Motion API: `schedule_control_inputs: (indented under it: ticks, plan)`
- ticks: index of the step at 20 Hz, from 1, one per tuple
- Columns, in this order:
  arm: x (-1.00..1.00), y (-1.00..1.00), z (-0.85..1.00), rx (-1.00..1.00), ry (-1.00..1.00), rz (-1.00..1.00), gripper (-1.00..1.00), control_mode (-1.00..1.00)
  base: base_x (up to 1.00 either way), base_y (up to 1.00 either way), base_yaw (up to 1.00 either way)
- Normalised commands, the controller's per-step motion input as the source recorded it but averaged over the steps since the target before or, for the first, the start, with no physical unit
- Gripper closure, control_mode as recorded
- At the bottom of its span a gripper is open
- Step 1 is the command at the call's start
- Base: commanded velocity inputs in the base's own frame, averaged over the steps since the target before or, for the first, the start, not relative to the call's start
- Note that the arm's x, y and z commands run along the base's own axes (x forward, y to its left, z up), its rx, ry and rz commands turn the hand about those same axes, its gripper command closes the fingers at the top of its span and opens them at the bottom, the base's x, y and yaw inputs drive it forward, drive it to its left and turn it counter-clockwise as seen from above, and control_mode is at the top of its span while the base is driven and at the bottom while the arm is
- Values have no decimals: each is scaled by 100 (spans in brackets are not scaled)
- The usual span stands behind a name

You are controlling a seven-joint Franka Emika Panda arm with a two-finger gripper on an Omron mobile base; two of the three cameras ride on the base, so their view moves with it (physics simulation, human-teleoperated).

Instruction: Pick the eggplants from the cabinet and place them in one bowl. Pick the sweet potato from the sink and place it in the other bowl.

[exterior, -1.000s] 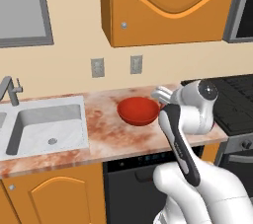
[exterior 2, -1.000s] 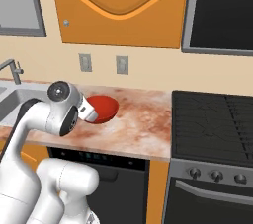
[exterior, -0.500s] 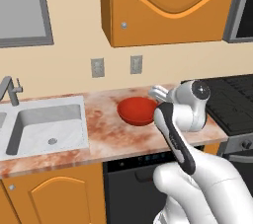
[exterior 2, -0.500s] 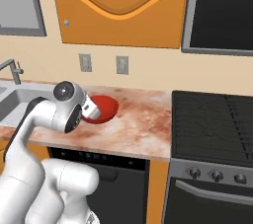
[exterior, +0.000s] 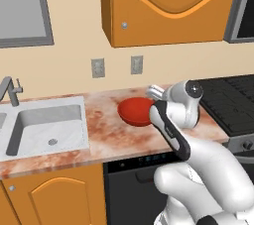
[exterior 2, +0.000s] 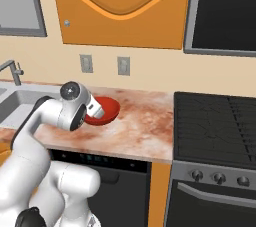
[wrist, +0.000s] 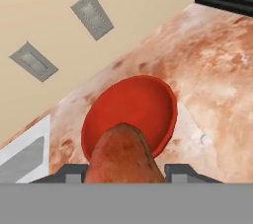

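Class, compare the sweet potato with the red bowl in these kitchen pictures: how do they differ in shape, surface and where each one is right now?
Shape: the sweet potato is a solid oblong lump; the red bowl is round and hollow.
Surface: the sweet potato looks dull and mottled brownish-orange; the red bowl is glossy, even red.
Place: the sweet potato is held in the gripper above the bowl's near rim; the red bowl rests on the counter.
Both are reddish.

In the hand view the lower end of the sweet potato (wrist: 123,156) is cut off at the bottom, and the near rim of the red bowl (wrist: 143,99) is hidden behind it. From the left base view the right edge of the bowl (exterior: 135,111) is covered by the arm, and the tool's jaws show above that edge. The cabinet (exterior: 163,6) is cropped at the top, and the sink (exterior: 44,125) at the left.
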Motion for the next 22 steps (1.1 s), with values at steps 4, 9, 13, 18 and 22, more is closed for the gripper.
schedule_control_inputs:
  ticks: [4, 9, 13, 18, 22]
  plan:
    - [26, 14, -10, 0, 0, 0, 100, -100, 0, 0, 0]
    - [23, 11, -15, -1, 0, 0, 100, -100, 0, 0, 0]
    - [11, 8, -28, -5, 0, 0, 100, -100, 0, 0, 0]
    - [19, 4, -23, -4, 0, 0, 100, -100, 0, 0, 0]
    - [27, 0, -14, 0, 0, 0, 100, -100, 0, 0, 0]
